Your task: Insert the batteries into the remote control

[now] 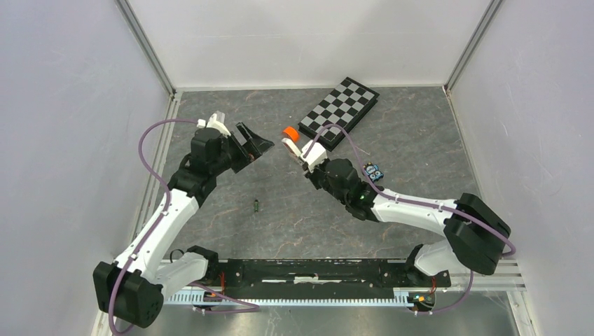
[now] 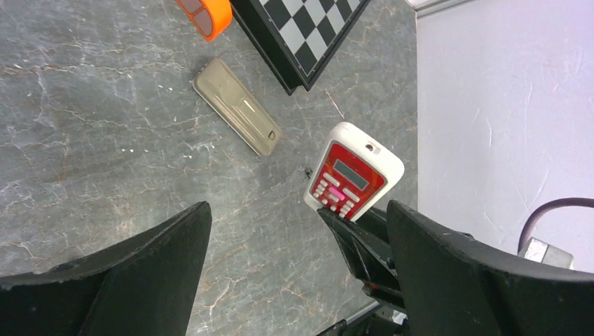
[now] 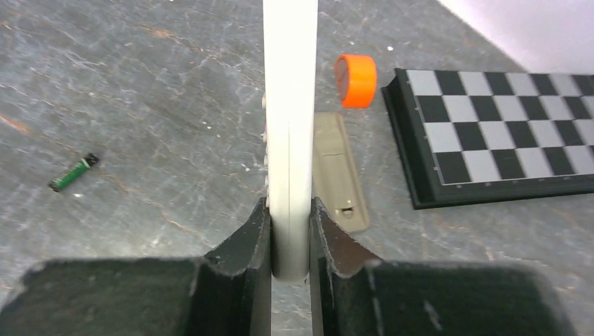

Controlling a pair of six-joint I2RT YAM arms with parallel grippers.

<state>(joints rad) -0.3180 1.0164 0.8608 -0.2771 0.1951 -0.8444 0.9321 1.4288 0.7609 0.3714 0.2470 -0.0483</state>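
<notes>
My right gripper (image 3: 289, 238) is shut on the lower end of the white remote control (image 3: 289, 105) and holds it on edge above the table. In the left wrist view the remote (image 2: 354, 175) shows a red face with buttons. It also shows in the top view (image 1: 290, 148). Its beige battery cover (image 3: 340, 175) lies flat on the table just beside it. One small green battery (image 3: 72, 173) lies alone on the table, seen in the top view (image 1: 256, 204) between the arms. My left gripper (image 1: 250, 144) is open and empty, raised to the left of the remote.
An orange roll (image 1: 289, 131) stands just beyond the remote. A folded chessboard (image 1: 340, 110) lies at the back right. A blue-and-black square gadget (image 1: 372, 171) sits beside my right forearm. White walls close in the table on three sides.
</notes>
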